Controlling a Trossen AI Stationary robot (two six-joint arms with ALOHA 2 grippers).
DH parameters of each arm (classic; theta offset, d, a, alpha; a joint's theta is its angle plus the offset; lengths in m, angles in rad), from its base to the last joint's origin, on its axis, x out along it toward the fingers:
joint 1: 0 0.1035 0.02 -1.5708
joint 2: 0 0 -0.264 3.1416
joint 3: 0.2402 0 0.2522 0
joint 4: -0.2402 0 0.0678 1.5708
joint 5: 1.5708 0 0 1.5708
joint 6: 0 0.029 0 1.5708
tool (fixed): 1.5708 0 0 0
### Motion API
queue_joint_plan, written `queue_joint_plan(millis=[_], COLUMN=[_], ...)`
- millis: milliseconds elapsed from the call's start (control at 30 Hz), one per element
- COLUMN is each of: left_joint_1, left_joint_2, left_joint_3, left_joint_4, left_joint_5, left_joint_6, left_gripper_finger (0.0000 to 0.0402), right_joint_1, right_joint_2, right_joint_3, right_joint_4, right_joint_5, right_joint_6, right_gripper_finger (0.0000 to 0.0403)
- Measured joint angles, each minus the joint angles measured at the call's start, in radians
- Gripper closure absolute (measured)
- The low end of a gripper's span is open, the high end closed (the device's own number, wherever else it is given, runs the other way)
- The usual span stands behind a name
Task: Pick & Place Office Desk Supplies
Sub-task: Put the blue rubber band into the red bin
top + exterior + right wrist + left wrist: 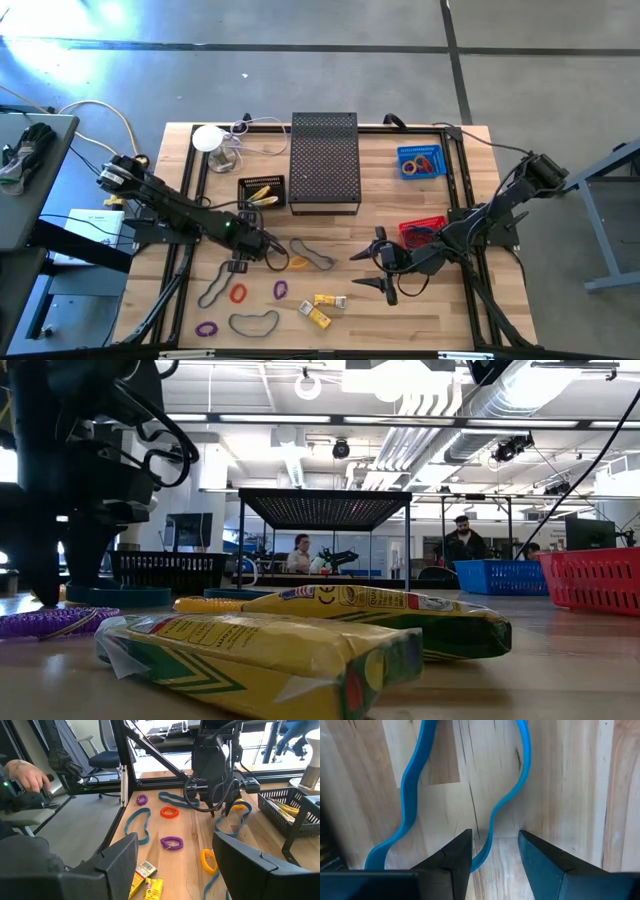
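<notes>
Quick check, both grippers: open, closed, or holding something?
Left gripper: jaws open, straddling the blue rubber band on the table, not yet gripping it.
Right gripper: jaws open, holding nothing.

Your wooden table (450, 310) carries a black mesh box (324, 160) at twelve o'clock, a blue bin (420, 161) at one, a red bin (422, 230) at three, rubber bands (239, 293) and yellow packets (325, 307) toward seven.
</notes>
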Motion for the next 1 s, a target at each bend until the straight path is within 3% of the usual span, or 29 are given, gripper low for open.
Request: queue_joint_plan(millis=[133, 367, 533, 767, 1000], left_joint_1=[-0.012, -0.032, -0.038, -0.103, -0.183], left_joint_2=[0.001, 0.002, -0.008, -0.037, -0.037], left_joint_3=[0.000, -0.001, 0.040, 0.198, 0.269], left_joint_4=[0.000, -0.002, -0.018, -0.009, 0.230], left_joint_5=[0.000, -0.054, -0.092, -0.136, -0.133], left_joint_6=[0.000, -0.018, -0.042, -0.042, -0.044], left_gripper_finger=[0.0283, 0.0392, 0.0399, 0.0400, 0.0400], right_joint_1=[0.000, 0.000, -0.017, -0.060, -0.100], right_joint_2=[0.000, 0.027, 0.086, 0.164, 0.278], right_joint_3=[0.000, 0.000, 0.000, 0.000, 0.000], right_joint_4=[0.000, -0.004, 0.004, 0.089, 0.311], right_joint_5=[0.000, -0.007, -0.006, -0.020, -0.065], right_joint_6=[0.000, 0.068, 0.027, -0.045, -0.173], right_gripper_finger=[0.0158, 0.0158, 0.0158, 0.0158, 0.0163])
